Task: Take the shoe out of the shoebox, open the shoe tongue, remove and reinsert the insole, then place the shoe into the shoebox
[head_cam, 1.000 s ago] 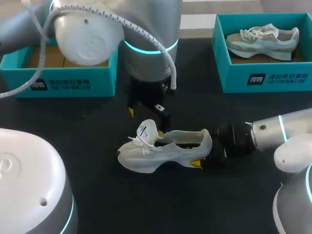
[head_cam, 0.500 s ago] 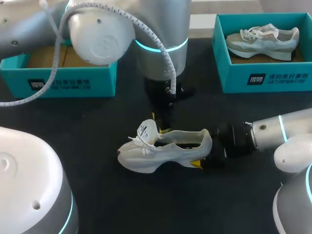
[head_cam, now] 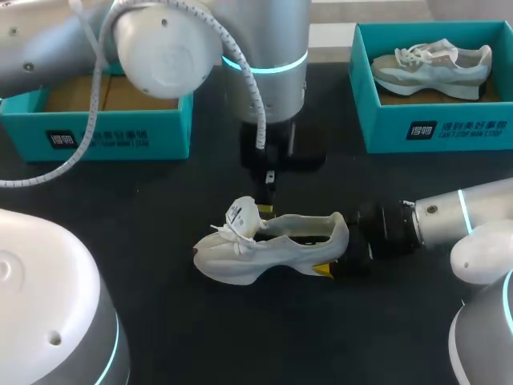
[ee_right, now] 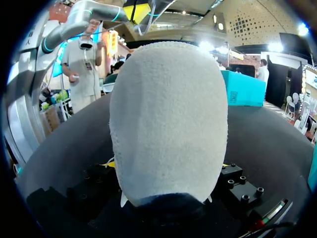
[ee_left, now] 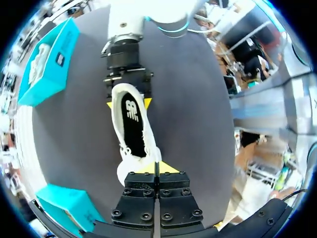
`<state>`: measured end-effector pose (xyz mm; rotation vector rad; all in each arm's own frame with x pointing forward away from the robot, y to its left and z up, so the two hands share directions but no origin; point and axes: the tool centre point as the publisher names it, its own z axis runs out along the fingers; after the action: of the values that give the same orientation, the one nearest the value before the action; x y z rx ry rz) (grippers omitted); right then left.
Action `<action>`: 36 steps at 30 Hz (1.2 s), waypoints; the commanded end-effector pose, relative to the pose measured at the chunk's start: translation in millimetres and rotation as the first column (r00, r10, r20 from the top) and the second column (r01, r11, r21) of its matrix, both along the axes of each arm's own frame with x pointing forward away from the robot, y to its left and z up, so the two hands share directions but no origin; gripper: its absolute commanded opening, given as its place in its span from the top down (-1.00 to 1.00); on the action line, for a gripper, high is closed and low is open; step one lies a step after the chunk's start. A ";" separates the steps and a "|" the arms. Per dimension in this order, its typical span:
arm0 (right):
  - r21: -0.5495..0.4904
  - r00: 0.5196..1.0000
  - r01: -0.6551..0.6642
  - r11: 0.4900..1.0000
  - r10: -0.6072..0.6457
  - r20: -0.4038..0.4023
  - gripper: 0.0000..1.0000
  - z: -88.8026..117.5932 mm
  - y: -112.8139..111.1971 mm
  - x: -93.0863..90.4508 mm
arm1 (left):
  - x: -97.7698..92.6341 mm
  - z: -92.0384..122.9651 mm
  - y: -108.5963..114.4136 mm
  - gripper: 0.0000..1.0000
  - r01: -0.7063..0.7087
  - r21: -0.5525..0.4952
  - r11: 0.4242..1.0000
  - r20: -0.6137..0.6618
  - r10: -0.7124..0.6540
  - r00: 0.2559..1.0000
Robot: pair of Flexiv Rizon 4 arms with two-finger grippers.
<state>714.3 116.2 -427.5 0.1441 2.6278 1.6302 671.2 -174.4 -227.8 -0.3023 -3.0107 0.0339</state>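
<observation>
Left gripper pointing down, jaws closed together; right gripper horizontal, jaws clamping shoe.

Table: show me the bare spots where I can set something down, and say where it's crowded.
Bare table lies between the left shoebox and the white shoe; another strip runs between the right shoebox and the right arm. Crowded at the shoe: left gripper at its tongue, right gripper on its heel.
</observation>
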 end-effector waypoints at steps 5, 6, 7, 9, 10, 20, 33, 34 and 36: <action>-0.005 1.000 0.002 1.000 -0.002 -0.001 1.00 -3.4 3.8 1.3 | 6.9 -12.4 -10.1 1.00 0.069 -0.024 0.997 -0.015 -0.069 0.997; -0.005 1.000 0.002 1.000 -0.002 -0.001 1.00 -3.4 3.8 1.3 | 8.4 -16.1 -13.3 1.00 0.061 -0.054 0.997 -0.008 -0.062 0.998; -0.005 1.000 0.002 1.000 -0.002 -0.001 1.00 -3.4 3.8 1.3 | 10.6 -20.9 -16.7 1.00 0.058 -0.051 0.997 -0.009 -0.059 0.998; -0.005 1.000 0.002 1.000 -0.002 -0.001 1.00 -3.4 3.8 1.3 | 12.6 -28.4 -22.3 1.00 0.040 -0.076 0.996 -0.012 -0.041 0.999; -0.005 1.000 0.002 1.000 -0.002 -0.001 1.00 -3.4 3.8 1.3 | 14.8 -33.4 -25.4 1.00 0.029 -0.062 0.998 -0.002 -0.029 1.000; -0.005 1.000 0.002 1.000 -0.002 -0.001 1.00 -3.4 3.8 1.3 | 26.1 -74.5 -43.6 1.00 -0.062 -0.124 0.990 0.017 0.065 0.998; -0.005 1.000 0.002 1.000 -0.002 -0.001 1.00 -3.4 3.8 1.3 | 22.9 -93.1 -50.6 1.00 -0.076 -0.152 0.986 0.018 0.079 0.997; -0.005 1.000 0.002 1.000 -0.002 -0.001 1.00 -3.4 3.8 1.3 | 22.9 -93.1 -50.6 1.00 -0.076 -0.152 0.986 0.018 0.079 0.997; -0.005 1.000 0.002 1.000 -0.002 -0.001 1.00 -3.4 3.8 1.3 | 22.9 -93.1 -50.6 1.00 -0.076 -0.152 0.986 0.018 0.079 0.997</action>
<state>714.3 116.2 -427.5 0.1441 2.6278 1.6302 693.5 -224.6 -320.8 -0.1982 -3.0493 0.2693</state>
